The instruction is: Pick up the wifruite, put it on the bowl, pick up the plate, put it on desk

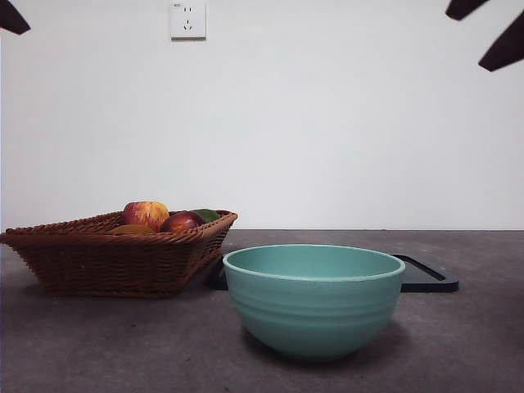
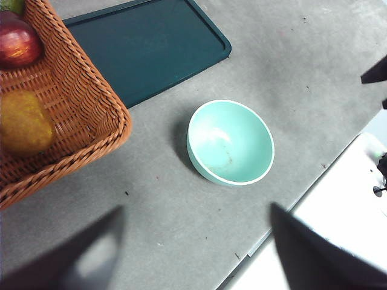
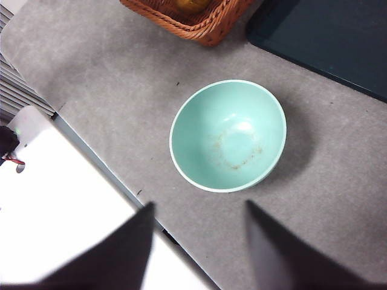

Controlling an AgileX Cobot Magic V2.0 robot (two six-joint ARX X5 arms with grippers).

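The golden-brown wifruite (image 2: 24, 124) lies in a wicker basket (image 2: 78, 121); it also shows in the front view (image 1: 131, 230). The teal bowl (image 1: 313, 299) stands empty on the grey desk (image 1: 123, 344), near the front, and shows in both wrist views (image 2: 230, 142) (image 3: 228, 136). A dark flat plate (image 1: 430, 278) lies behind the bowl, next to the basket (image 2: 145, 48) (image 3: 326, 42). My left gripper (image 2: 193, 241) is open and empty, high above the desk. My right gripper (image 3: 199, 235) is open and empty, high above the desk, to the right of the bowl.
The basket (image 1: 115, 254) stands at the left and also holds a red-and-yellow apple (image 1: 146, 214), a dark red fruit (image 1: 182, 222) and something green (image 1: 206, 214). The desk's front edge (image 3: 97, 163) runs close to the bowl. Black arm tips (image 1: 491, 33) show at the top corners.
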